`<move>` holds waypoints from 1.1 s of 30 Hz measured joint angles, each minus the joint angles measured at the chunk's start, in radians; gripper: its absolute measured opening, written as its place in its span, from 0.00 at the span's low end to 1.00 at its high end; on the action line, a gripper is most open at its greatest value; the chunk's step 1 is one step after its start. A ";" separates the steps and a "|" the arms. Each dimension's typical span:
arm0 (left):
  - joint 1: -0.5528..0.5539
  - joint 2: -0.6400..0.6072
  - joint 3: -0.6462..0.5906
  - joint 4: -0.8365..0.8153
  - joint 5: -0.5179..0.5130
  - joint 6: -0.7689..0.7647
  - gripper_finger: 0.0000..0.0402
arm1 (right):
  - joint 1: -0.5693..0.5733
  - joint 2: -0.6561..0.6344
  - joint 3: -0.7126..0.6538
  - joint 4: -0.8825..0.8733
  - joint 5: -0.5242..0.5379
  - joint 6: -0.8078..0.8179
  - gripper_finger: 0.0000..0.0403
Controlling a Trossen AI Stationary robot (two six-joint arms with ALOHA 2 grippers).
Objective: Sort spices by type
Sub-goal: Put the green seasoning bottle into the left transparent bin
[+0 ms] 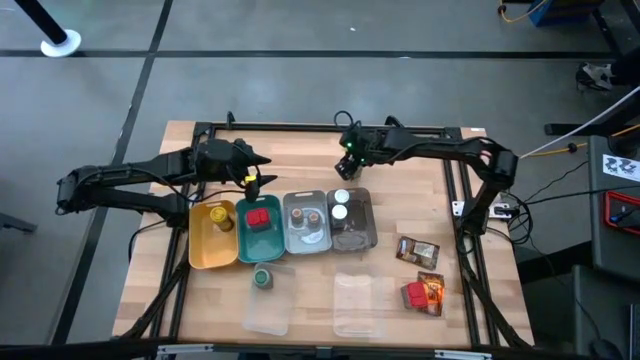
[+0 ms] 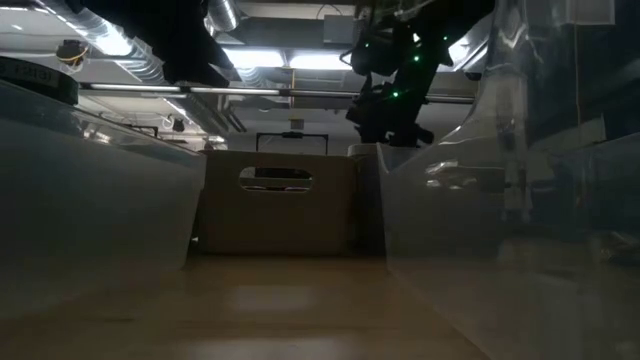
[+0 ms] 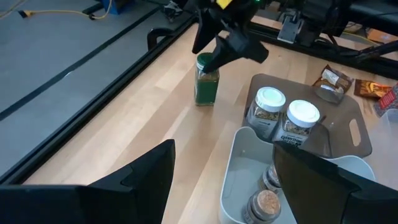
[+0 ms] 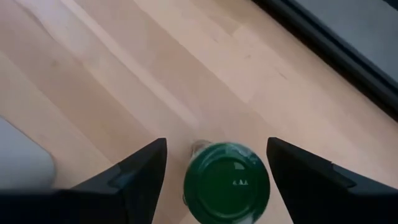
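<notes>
Jaws of right gripper (image 4: 214,165) spread wide, either side of green-capped jar (image 4: 227,182) — no contact seen, cap between the fingers with a gap on both sides. Same jar upright on bare wood at the far middle of table (image 1: 310,145), just beyond the trays, directly under that gripper (image 1: 345,170). Green lights lit on the wrist above.

Left gripper (image 1: 262,180) open too, holding nothing, hanging over the far edge of the teal tray (image 1: 243,240).

Four trays in a row across mid-table, left to right:
- yellow tray (image 1: 197,250) with one jar (image 1: 219,216) at its far end
- teal tray with red box (image 1: 260,219)
- light grey tray (image 1: 310,240) with two brown-capped jars (image 1: 304,215)
- dark grey tray (image 1: 362,235) with two white-capped jars (image 1: 340,203) at its far end, one behind the other and touching

From the left wrist: white-capped jars (image 3: 285,119) standing upright, brown-capped jars (image 3: 267,193) lower in the neighbouring tray, green-capped jar (image 3: 206,81) on the wood beyond, right arm above it.

Loose on the near side: second green-capped jar (image 1: 262,278) just in front of the teal tray; two clear bins on the wood near the front edge. Right of the trays, well apart — a brown pouch (image 1: 417,250), and nearer, an orange-red pouch (image 1: 432,290) with a red box (image 1: 415,295) touching its left side.

Low view mostly blocked by clear plastic; right arm's green lights visible high up (image 2: 395,95).
</notes>
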 joint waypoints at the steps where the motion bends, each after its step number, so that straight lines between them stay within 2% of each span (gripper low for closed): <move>1: 0.000 0.000 0.000 0.000 0.000 0.000 0.64 | 0.000 0.005 0.000 -0.007 0.000 0.000 0.69; 16: 0.000 0.000 0.000 -0.007 0.000 0.000 0.64 | 0.000 0.020 -0.005 -0.076 -0.010 0.003 0.68; 33: 0.000 0.000 0.000 -0.009 0.000 -0.001 0.64 | 0.000 0.031 -0.004 -0.078 -0.029 0.007 0.68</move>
